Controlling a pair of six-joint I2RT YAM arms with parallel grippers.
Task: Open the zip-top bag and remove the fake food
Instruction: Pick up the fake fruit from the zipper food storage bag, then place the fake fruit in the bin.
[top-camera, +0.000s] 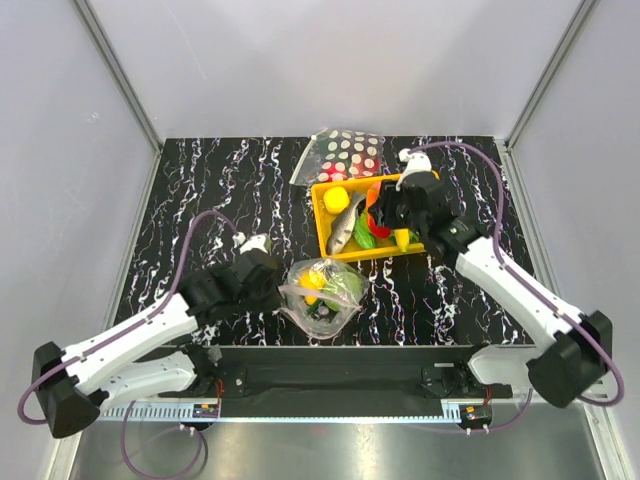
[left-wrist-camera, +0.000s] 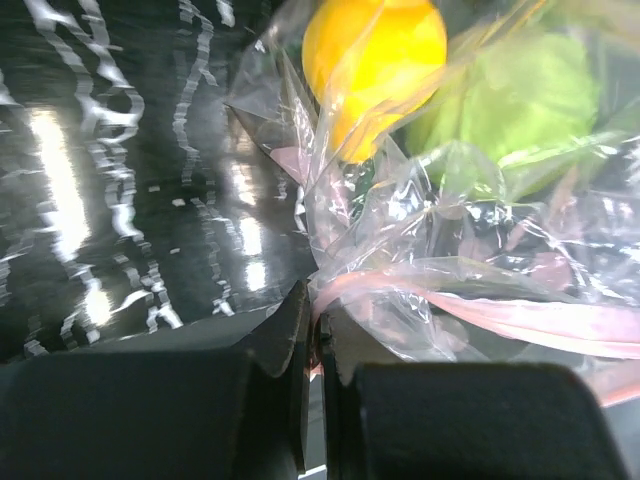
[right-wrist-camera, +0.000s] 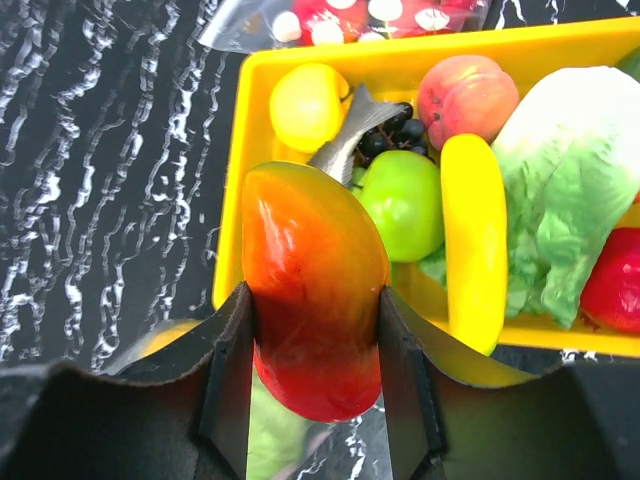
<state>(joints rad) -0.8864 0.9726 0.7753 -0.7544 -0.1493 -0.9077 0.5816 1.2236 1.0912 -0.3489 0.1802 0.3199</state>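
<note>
left gripper (left-wrist-camera: 316, 322): closed on zip-top bag (left-wrist-camera: 480, 250) (pink strip), lower centre | right gripper (right-wrist-camera: 315, 335): half-spread, orange-red fake fruit (right-wrist-camera: 310, 270) is clamped, lower centre | yellow tray (right-wrist-camera: 430, 55): seen upper right

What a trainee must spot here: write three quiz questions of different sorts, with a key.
1. True or false: the left gripper is shut on the zip-top bag's edge.
2. The right gripper holds: A) a banana; B) an orange-red fruit; C) nothing.
3. What colour is the tray with loose fake food in it?
Key: 1 true; 2 B; 3 yellow.
</note>
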